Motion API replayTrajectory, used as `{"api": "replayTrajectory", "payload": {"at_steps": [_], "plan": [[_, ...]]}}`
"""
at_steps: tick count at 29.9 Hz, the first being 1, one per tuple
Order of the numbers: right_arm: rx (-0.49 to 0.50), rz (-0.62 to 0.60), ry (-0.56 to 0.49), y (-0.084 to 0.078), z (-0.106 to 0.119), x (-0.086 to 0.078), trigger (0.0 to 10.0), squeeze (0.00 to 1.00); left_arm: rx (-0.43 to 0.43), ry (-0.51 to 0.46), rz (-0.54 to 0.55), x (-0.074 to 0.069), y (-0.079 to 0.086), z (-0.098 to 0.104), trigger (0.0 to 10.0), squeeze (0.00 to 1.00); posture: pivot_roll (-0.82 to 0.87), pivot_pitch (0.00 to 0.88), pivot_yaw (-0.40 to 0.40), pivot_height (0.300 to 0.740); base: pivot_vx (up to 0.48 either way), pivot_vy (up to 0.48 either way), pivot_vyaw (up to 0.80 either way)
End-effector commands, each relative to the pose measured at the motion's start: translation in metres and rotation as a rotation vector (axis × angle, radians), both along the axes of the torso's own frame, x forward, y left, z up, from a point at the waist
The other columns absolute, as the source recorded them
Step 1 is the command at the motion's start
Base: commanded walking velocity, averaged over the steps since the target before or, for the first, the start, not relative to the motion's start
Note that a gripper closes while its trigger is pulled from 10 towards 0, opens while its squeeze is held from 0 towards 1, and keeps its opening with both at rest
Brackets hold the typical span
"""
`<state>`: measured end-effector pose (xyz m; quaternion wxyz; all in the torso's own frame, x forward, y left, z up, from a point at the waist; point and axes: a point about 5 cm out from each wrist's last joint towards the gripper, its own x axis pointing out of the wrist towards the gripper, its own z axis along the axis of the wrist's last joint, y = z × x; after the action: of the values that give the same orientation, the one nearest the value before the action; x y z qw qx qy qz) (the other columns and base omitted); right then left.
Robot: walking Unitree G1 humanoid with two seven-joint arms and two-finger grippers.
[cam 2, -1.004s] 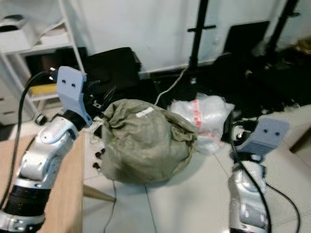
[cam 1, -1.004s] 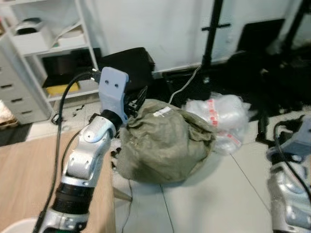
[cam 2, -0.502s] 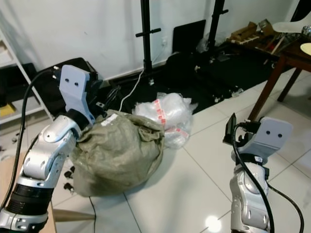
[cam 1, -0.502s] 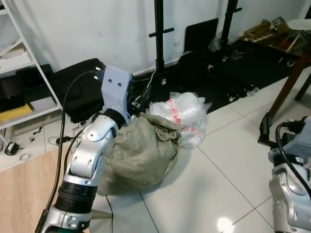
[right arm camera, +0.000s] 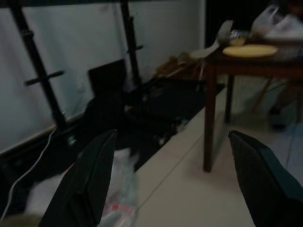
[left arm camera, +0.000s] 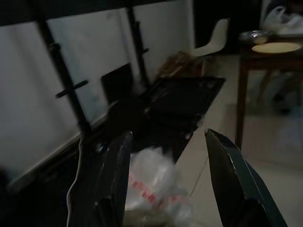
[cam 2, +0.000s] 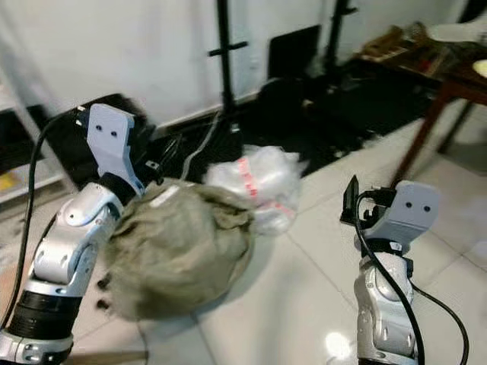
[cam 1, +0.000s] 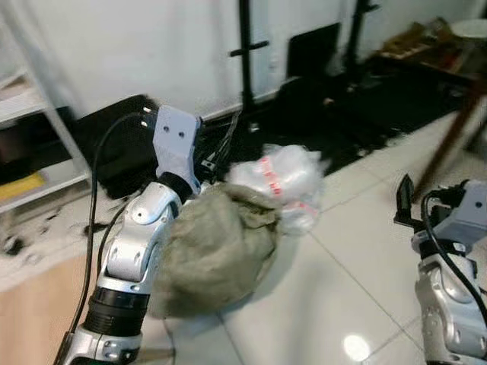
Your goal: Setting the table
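Note:
A dark wooden table [right arm camera: 227, 61] stands off to the right, beyond the tiled floor. On it lie a yellow plate [right arm camera: 249, 50] and a metal bowl [right arm camera: 232, 37]; its leg [cam 1: 455, 129] shows in the left eye view. My left gripper [left arm camera: 168, 135] is held up over an olive sack [cam 1: 221, 247], open with nothing between its fingers. My right gripper [right arm camera: 173, 135] is also raised and open, facing the table, and holds nothing. One of its black fingers [cam 2: 350, 199] sticks up from the wrist.
A clear plastic bag [cam 1: 278, 179] lies against the sack. Black stand poles [cam 1: 245, 53] and dark cases [cam 1: 114, 144] line the white wall. A white shelf [cam 1: 30, 114] stands far left, a wooden surface [cam 1: 30, 319] lies at lower left, and a white chair [left arm camera: 215, 40] stands near the table.
The view has swung right, from the shelves toward the table side, and is now blurred. Both arms keep much the same raised pose, with the right gripper lower than the left.

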<state>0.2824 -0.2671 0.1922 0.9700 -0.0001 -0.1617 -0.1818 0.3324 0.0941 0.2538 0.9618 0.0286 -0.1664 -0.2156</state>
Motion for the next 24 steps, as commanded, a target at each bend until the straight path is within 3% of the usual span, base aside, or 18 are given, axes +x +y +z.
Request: {"api": "replayTrajectory", "payload": {"at_steps": [1,24], "plan": [[0.006,0.02,0.006,0.0061,-0.0025,0.0016,10.0,0.0,0.001,0.0,0.027,0.0002,0.0099,-0.0017,10.0,0.0,-0.12,0.0,0.177,0.74,0.472,0.0,-0.77],[0.009,0.022,0.005,0.0082,-0.0028,0.0017,10.0,0.0,-0.003,-0.004,0.016,0.0003,0.0085,-0.0014,10.0,0.0,-0.12,0.0,0.179,0.74,0.469,0.0,-0.78]]}}
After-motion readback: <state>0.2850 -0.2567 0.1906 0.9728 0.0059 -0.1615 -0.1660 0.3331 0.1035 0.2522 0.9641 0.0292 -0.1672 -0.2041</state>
